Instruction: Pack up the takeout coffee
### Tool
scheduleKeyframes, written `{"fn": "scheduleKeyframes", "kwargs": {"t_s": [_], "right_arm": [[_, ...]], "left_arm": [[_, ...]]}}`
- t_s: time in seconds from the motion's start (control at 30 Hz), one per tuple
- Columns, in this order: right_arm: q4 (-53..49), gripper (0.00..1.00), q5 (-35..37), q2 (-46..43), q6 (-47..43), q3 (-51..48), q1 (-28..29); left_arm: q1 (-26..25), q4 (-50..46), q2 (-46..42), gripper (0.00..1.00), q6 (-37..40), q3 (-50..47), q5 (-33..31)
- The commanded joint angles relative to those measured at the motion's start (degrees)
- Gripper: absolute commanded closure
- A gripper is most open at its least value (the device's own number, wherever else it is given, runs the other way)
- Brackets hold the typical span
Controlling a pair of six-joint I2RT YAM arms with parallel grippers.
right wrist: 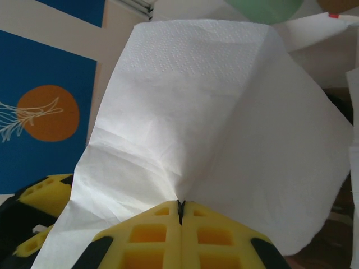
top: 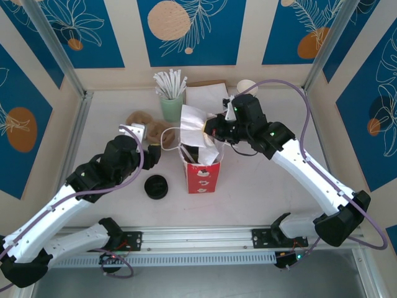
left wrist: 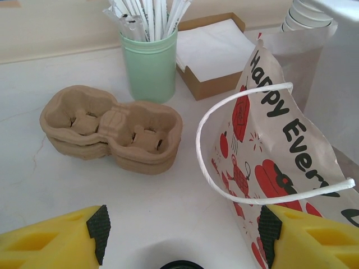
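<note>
The red-and-white paper bag (top: 203, 177) (left wrist: 269, 140) stands open at mid-table. Over its mouth my right gripper (top: 208, 129) (right wrist: 180, 204) is shut on a white napkin (top: 195, 121) (right wrist: 213, 112), which hangs down into the bag. The bag's inside looks dark, and I cannot tell whether the takeout coffee is in it. My left gripper (top: 151, 155) (left wrist: 182, 224) is open and empty, high at the bag's left side, with one fingertip (left wrist: 269, 235) against the bag under its white handle. A round black lid (top: 156, 186) (left wrist: 182, 263) sits on the table near it; any cup beneath is hidden.
Stacked brown pulp cup carriers (top: 149, 124) (left wrist: 112, 129) lie left of the bag. Behind stand a green cup of wrapped straws (top: 172, 102) (left wrist: 150, 64), a cardboard napkin box (top: 208, 93) (left wrist: 210, 53) and stacked lidless cups (top: 246, 85) (left wrist: 305, 14).
</note>
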Motion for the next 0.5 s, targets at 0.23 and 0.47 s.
{"fn": "scheduleKeyframes", "kwargs": {"t_s": [0.23,0.47], "right_arm": [[-7.97,1.00,18.14,5.09,-11.36,3.00,8.15],[-9.80,1.00,24.24,8.97,-15.33,5.47,11.58]], "left_arm": [[-0.38,0.91,-1.31,0.28,-2.04,-1.27,-0.24],[-0.40,0.69,-1.83,0.28,-2.22,-1.77,-0.25]]}}
